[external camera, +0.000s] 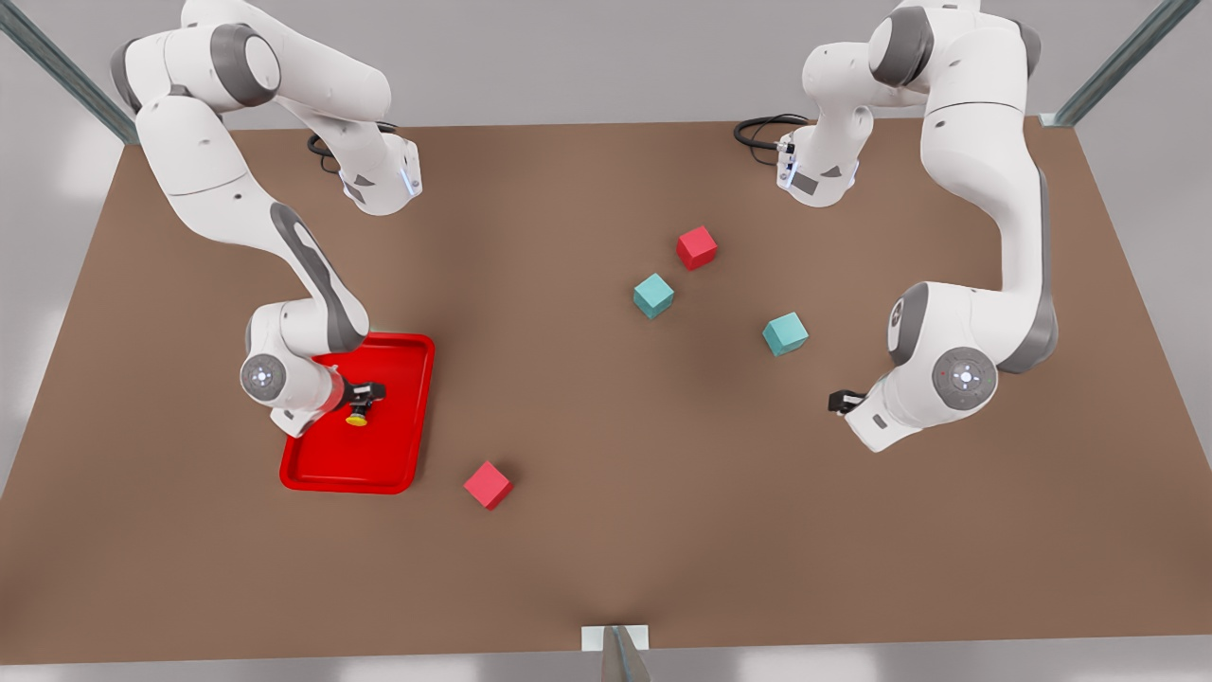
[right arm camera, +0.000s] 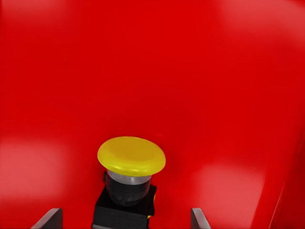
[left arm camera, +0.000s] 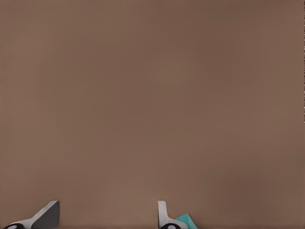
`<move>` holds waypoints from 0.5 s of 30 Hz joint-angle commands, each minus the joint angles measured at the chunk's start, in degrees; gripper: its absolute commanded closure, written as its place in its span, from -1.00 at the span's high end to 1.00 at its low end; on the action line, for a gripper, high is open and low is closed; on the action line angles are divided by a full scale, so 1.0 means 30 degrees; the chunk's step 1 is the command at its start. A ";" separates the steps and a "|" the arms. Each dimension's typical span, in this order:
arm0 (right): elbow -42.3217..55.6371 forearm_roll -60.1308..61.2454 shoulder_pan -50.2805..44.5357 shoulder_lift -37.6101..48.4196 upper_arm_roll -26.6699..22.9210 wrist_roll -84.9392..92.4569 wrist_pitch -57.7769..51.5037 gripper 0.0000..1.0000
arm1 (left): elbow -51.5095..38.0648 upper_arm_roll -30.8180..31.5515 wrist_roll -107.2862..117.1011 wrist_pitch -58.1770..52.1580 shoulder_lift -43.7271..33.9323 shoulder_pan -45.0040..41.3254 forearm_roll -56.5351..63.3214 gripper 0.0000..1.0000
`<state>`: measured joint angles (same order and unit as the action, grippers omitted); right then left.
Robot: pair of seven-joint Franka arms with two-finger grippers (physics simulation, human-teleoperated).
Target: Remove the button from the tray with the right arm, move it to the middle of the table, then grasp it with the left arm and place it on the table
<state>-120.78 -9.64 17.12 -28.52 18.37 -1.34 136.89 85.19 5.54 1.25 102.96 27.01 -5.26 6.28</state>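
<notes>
Right wrist view: right gripper jaws wide, straddling the button in the tray, ready to close; left gripper waits over the bench, jaws wide.

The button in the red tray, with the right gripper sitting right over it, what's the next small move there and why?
Probably close the right gripper on the button. Its fingers stand open on either side of the button's black body, which sits in the tray, so nothing is gripped yet. After that a lift would make sense. The left gripper waits open over the table.
</notes>
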 commanded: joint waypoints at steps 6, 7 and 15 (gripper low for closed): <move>-0.2513 -0.0595 0.0737 0.1536 0.0438 0.0680 0.2212 1.00 | -0.0009 0.0028 -0.0181 0.0045 -0.0038 -0.0006 0.0075 1.00; -0.3041 -0.0595 0.1030 0.1742 0.0585 0.0738 0.2770 1.00 | -0.0009 -0.0001 -0.0181 0.0045 -0.0009 -0.0035 0.0075 1.00; -0.3393 -0.1387 0.1207 0.1713 0.0702 0.0709 0.3091 1.00 | -0.0038 0.0028 -0.0181 0.0045 -0.0038 -0.0152 0.0104 1.00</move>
<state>-130.96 -13.27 20.80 -23.40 20.54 -0.35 144.48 85.06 5.58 0.97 103.12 26.97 -5.62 6.52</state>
